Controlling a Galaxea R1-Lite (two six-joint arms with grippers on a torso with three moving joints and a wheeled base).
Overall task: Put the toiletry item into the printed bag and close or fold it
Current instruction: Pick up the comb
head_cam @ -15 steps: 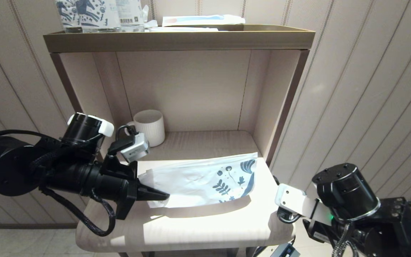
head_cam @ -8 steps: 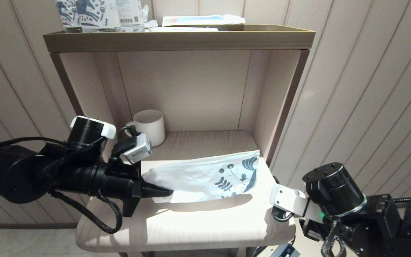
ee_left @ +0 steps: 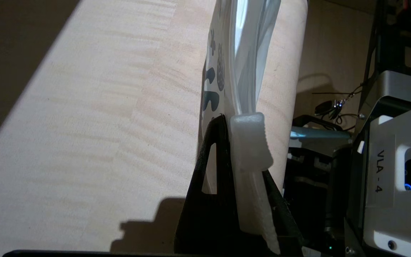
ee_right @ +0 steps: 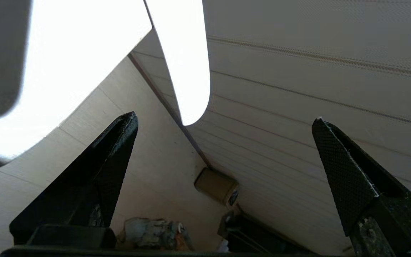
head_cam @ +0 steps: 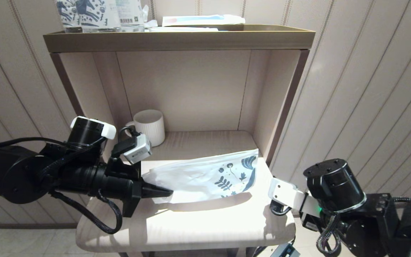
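My left gripper [head_cam: 164, 192] pinches the soft, light printed bag [head_cam: 205, 176] at its left end; right gripper [ee_right: 223, 150] spread wide.

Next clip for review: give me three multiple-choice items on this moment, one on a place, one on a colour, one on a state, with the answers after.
1. Where does the white mug stand?
A. on the top tray
B. at the back of the shelf, on the robot's left
C. inside the bag

2. What colour is the print on the printed bag?
A. red
B. green
C. dark blue

3. The left end effector is:
A. shut on the bag's plain end
B. open above the mug
C. out of view

Answers: 1 B, the mug stands by the back wall. 2 C, blue leaves show. 3 A, the left wrist view shows its jaws clamping the bag edge.
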